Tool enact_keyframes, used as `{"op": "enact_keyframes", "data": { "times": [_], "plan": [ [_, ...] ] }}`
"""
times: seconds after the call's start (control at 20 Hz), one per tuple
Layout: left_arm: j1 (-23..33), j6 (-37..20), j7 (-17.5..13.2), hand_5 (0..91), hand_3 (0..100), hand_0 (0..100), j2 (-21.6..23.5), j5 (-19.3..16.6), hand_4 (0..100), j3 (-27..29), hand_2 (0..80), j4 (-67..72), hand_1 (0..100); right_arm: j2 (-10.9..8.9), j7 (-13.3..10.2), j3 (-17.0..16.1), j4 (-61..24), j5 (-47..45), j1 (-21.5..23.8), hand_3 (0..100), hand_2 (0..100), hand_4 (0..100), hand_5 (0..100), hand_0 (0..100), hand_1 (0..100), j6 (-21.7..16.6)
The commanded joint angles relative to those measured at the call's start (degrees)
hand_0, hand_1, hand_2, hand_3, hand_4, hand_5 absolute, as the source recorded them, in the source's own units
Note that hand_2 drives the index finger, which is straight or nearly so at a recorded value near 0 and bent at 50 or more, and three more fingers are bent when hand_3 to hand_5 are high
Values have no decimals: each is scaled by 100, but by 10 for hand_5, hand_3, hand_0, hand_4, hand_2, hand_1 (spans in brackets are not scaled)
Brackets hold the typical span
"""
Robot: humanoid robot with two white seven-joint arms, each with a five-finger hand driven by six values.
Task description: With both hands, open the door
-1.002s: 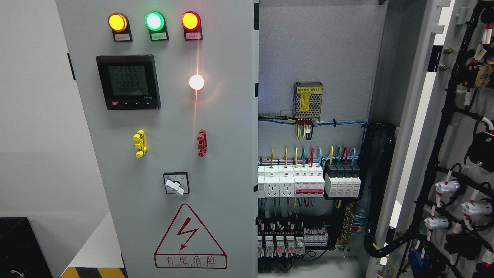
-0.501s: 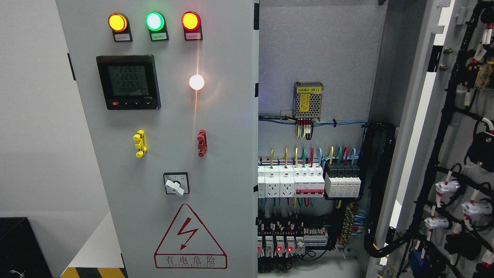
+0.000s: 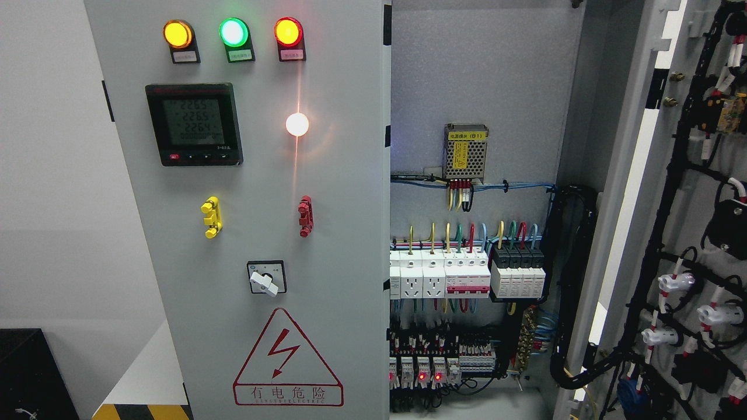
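I am facing an industrial electrical room — a tall grey steel switchgear cabinet (image 3: 350,233) fills my view. Its closed left door carries amber, green and red round indicator lamps (image 3: 233,32), a black digital power meter (image 3: 194,123) and a red triangular shock-warning sign (image 3: 288,359). The open right door (image 3: 688,233) bares white circuit breakers (image 3: 461,279), coloured wiring and a perforated metal power supply (image 3: 465,150) — plain white walls (image 3: 52,204) stand beside.
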Motion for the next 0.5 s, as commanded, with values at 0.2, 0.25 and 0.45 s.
{"op": "enact_keyframes", "data": {
  "times": [0.2, 0.25, 0.45],
  "plan": [
    [-10, -20, 19, 0, 0, 0, -156, -10, 0, 603, 0, 409, 0, -390, -10, 6, -1581, -3, 59, 0, 0, 0, 0, 190, 0, -1],
    [-10, -20, 36, 0, 0, 0, -156, -18, 0, 602, 0, 409, 0, -443, -10, -2, -1721, -3, 86, 0, 0, 0, 0, 190, 0, -1],
    [-1, -46, 432, 0, 0, 0, -217, -10, 0, 594, 0, 400, 0, -470, -10, -20, -2853, -29, 489, 0, 0, 0, 0, 190, 0, -1]
  ]
}}
